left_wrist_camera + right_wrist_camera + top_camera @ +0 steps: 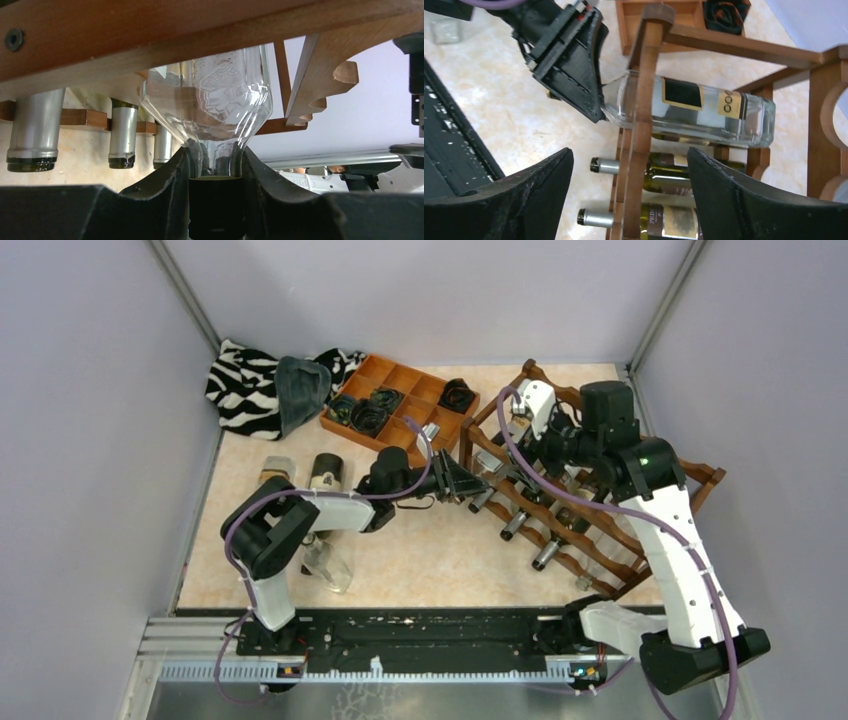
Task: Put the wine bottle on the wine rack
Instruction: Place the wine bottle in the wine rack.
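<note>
Pinched bottle (704,112) by its neck in left gripper (216,170), cap largely hidden; held right gripper (629,155) spread over top edge of rack (744,47).

Grey walls (400,290), beige marbled tabletop (420,550)

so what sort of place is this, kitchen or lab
Probably a robot test cell: plain grey walls box in a table, the left arm and right arm are bolted to a rail at its near edge, and the wine rack looks like a staged prop.
</note>
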Tool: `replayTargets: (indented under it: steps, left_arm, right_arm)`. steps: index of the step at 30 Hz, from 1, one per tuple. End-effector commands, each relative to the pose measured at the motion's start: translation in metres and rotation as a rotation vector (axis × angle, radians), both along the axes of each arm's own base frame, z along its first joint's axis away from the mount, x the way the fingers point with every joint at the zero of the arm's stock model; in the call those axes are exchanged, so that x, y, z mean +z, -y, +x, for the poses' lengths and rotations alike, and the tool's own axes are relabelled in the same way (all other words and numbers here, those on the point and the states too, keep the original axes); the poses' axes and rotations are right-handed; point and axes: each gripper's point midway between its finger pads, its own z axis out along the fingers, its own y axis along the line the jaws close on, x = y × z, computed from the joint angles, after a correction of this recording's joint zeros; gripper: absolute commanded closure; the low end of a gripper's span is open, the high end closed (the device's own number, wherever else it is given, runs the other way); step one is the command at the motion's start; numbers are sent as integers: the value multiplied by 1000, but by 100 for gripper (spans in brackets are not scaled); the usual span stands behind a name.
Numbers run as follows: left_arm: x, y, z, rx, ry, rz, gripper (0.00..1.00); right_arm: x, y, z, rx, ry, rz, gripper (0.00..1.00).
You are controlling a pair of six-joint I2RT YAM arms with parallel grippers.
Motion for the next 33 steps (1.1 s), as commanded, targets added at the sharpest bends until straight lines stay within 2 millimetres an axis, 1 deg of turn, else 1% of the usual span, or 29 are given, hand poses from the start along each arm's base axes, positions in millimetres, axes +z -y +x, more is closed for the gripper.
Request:
replayTargets:
  steps: [1, 3, 7, 15, 19, 23, 28, 33]
  left_arm:
    - [62, 2, 28, 92, 193, -161, 100]
    - [62, 4, 31, 99, 201, -162, 100]
    - [63, 6, 37, 116, 199, -170, 100]
    - [63, 17, 43, 124, 194, -171, 100]
    - [61, 25, 45, 117, 183, -159, 100]
    - [63, 32, 49, 119, 182, -156, 100]
    - [67, 37, 53, 117, 182, -166, 100]
    - [67, 42, 56, 115, 167, -168, 100]
  right_arm:
    - [-21, 23, 9, -99, -15, -86, 17]
    - [-31, 29, 10, -121, -32, -97, 17]
    - [-37, 35, 12, -145, -37, -98, 17]
    - [-35, 35, 15, -154, -36, -81, 17]
    - [-37, 34, 14, -149, -42, -79, 18]
    - [-37, 33, 14, -146, -45, -74, 19]
    - [-36, 32, 14, -140, -47, -67, 19]
    - [-36, 31, 14, -138, -44, -60, 19]
